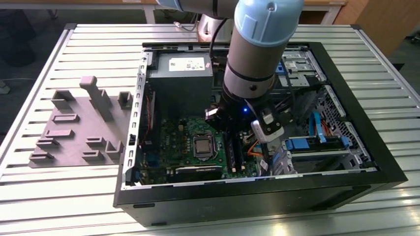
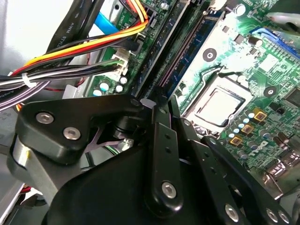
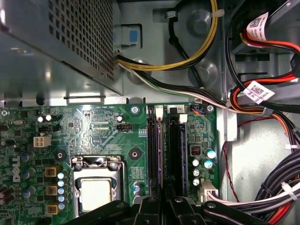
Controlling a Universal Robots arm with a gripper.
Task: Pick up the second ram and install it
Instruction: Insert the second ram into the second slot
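Note:
The second ram (image 3: 160, 150) shows edge-on as a long thin dark strip, standing along a black memory slot on the green motherboard (image 3: 93, 126). It also runs away from the fingers in the second wrist view (image 2: 180, 56). My gripper (image 3: 163, 194) is shut on the near end of the ram, its black fingers (image 2: 161, 140) pressed close together. In the exterior view the gripper (image 1: 229, 140) reaches down inside the open computer case (image 1: 367, 147), over the slots beside the processor socket (image 1: 203, 146). Whether the ram is fully seated in the slot I cannot tell.
A neighbouring memory slot (image 3: 177, 150) lies right beside the ram. Bundles of cables (image 3: 262, 108) crowd one side, and the power supply box (image 1: 180, 78) stands behind the board. A grey fixture block (image 1: 78, 123) with upright posts sits on the slatted table at the exterior view's left.

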